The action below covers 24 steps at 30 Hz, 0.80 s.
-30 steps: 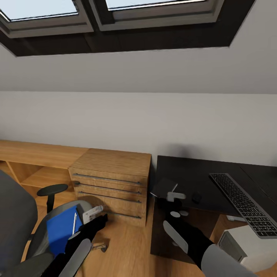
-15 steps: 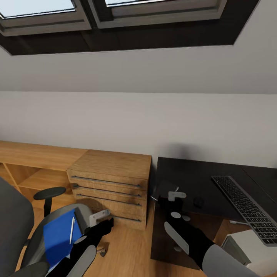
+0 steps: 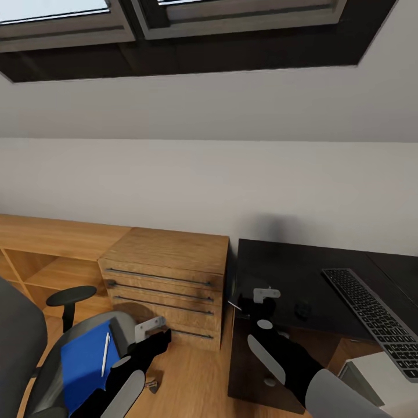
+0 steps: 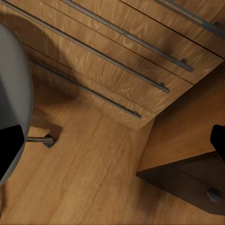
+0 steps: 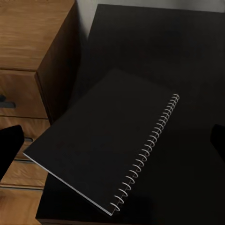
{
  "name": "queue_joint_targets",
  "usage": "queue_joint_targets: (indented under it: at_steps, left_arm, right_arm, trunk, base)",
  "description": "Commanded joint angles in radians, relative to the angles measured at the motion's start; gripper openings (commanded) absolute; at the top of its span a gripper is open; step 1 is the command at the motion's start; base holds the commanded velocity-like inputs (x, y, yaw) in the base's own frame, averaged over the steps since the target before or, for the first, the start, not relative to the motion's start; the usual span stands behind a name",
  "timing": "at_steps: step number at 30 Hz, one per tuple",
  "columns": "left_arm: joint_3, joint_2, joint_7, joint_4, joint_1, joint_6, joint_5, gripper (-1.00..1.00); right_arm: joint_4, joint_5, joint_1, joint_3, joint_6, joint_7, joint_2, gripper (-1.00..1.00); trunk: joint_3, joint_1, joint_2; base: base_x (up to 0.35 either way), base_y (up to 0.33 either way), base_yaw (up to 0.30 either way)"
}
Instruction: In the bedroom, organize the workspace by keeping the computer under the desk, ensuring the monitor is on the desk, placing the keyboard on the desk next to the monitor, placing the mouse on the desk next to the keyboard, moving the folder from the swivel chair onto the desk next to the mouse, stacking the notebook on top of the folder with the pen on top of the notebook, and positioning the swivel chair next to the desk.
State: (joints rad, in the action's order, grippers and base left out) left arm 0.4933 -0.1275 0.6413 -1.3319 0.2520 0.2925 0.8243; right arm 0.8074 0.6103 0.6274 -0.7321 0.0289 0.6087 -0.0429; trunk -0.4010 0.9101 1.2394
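The swivel chair (image 3: 20,348) stands at the lower left, and on its seat lies the blue folder (image 3: 84,366) with the white pen (image 3: 105,353) on top. My left gripper (image 3: 152,335) hovers open beside the seat, over the wooden floor. The dark, spiral-bound notebook (image 5: 108,150) lies flat on the desk's (image 3: 290,267) near left corner, one corner jutting past the edge. My right gripper (image 3: 264,297) is open just above it. The keyboard (image 3: 377,319) and a small dark mouse (image 3: 302,309) rest on the desk. The computer (image 3: 371,386) sits under it.
A light wooden drawer chest (image 3: 168,278) stands between the chair and the desk, with a low wooden shelf (image 3: 52,249) to its left. Sloped wall and skylights rise behind. Open wooden floor (image 3: 191,377) lies between the chair and the desk.
The view has barely shifted; the chair sits slightly lower left and the desk slightly further right. The notebook, seen ahead of my right gripper before, is now almost hidden behind it. My left gripper drew away from the folder.
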Motion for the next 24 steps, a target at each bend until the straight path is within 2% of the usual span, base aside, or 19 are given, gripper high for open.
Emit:
queue_joint_targets:
  at_steps: [1, 8, 9, 13, 24]
  left_arm:
    - [0.002, -0.001, 0.008, -0.002, 0.001, 0.002, 0.005, 1.0]
    - [0.002, -0.001, 0.008, -0.001, 0.001, 0.002, 0.004, 1.0]
    - [0.002, -0.001, 0.008, -0.001, 0.001, 0.002, 0.005, 1.0]
    - [0.002, 0.0, 0.008, -0.001, 0.001, 0.002, 0.004, 1.0]
    - [0.002, 0.0, 0.009, -0.001, 0.001, 0.002, 0.005, 1.0]
  right_arm:
    - [0.003, 0.005, 0.002, -0.006, 0.003, 0.008, -0.001, 1.0]
    - [0.006, 0.005, 0.001, -0.01, 0.001, 0.009, 0.001, 1.0]
    - [0.007, -0.005, 0.001, -0.033, 0.0, 0.011, 0.001, 1.0]
    - [0.007, -0.018, 0.001, -0.046, -0.001, 0.012, 0.002, 1.0]
    - [0.008, -0.031, 0.0, -0.053, -0.003, 0.012, 0.001, 1.0]
  trunk:
    - [-0.001, 0.0, 0.001]
    - [-0.001, 0.0, 0.001]
    - [-0.001, 0.0, 0.001]
    - [-0.002, 0.0, 0.001]
    - [-0.003, 0.0, 0.001]
  base:
    - [0.002, 0.0, 0.0]
    - [0.0, 0.0, 0.0]
    - [0.0, 0.0, 0.0]
    - [0.0, 0.0, 0.0]
    - [0.0, 0.0, 0.0]
